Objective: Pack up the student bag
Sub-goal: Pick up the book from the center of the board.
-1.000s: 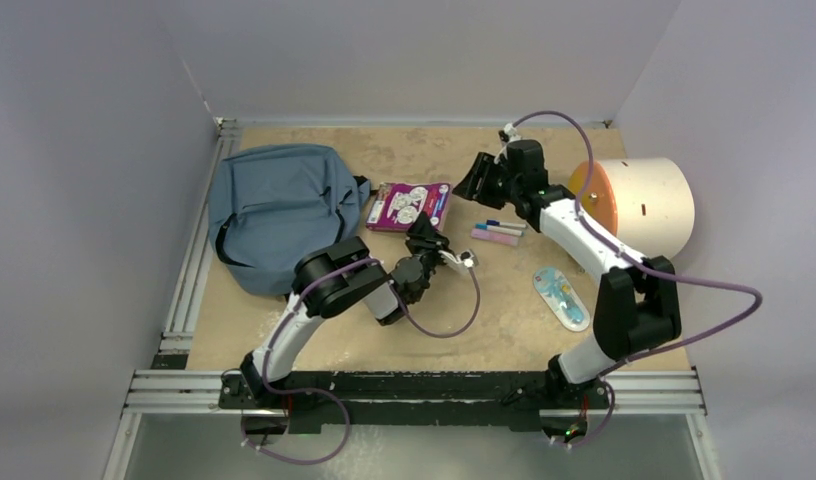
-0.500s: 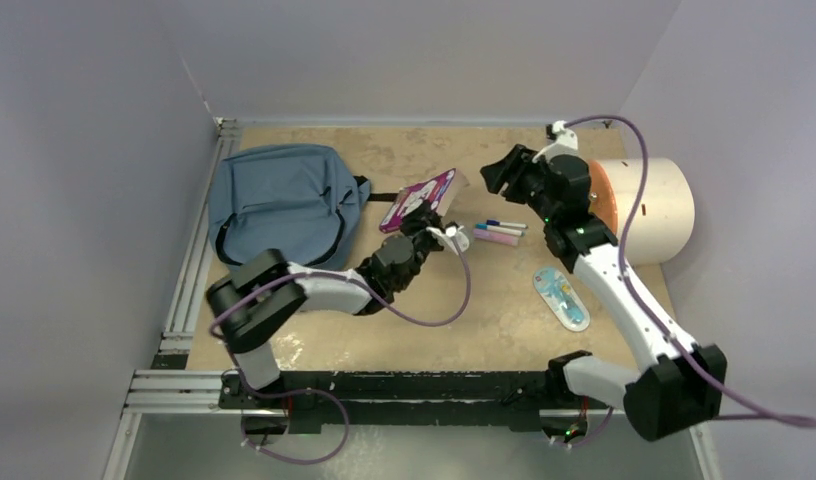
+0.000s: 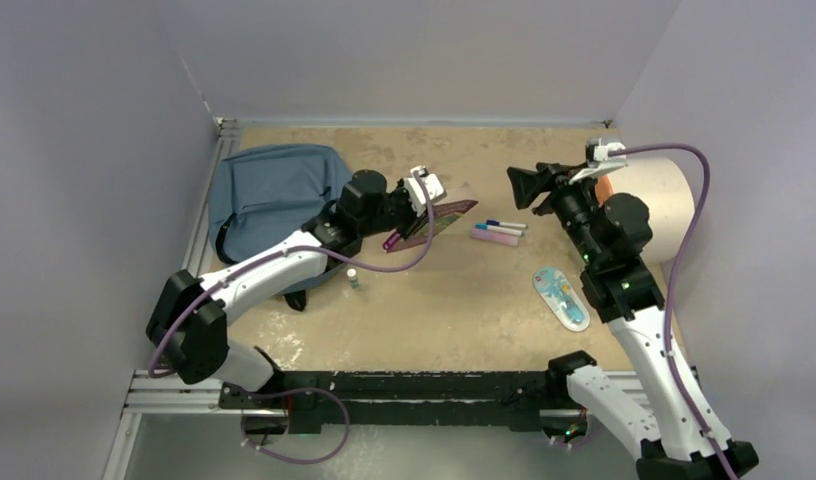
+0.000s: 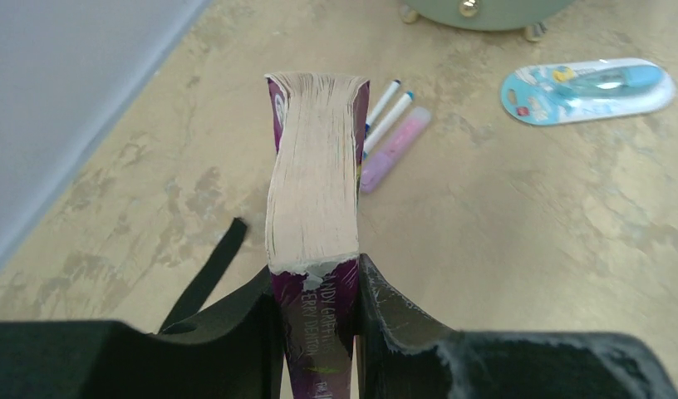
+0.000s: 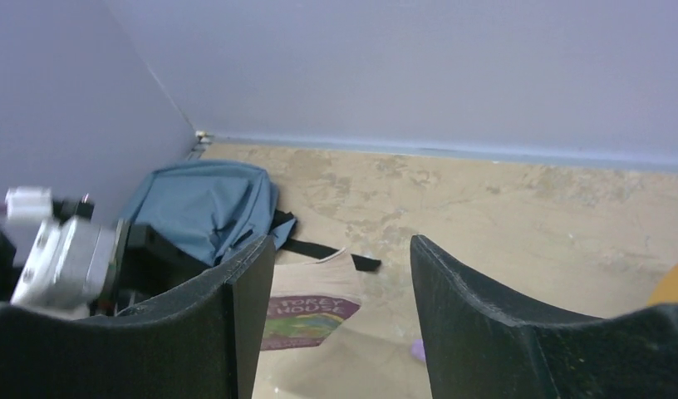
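Gripping one purple paper book: left gripper.
One grey-blue fabric backpack at its nine o'clock; right gripper spread, empty.

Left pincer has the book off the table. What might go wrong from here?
1. The left pincer clamps the paperback book at one end only. The rest juts out unsupported, so it may sag or slip.
2. The student bag lies flat and no open mouth shows, so the book may just shove the fabric.
3. The right pincer hangs open, away from the bag, so nothing steadies it.
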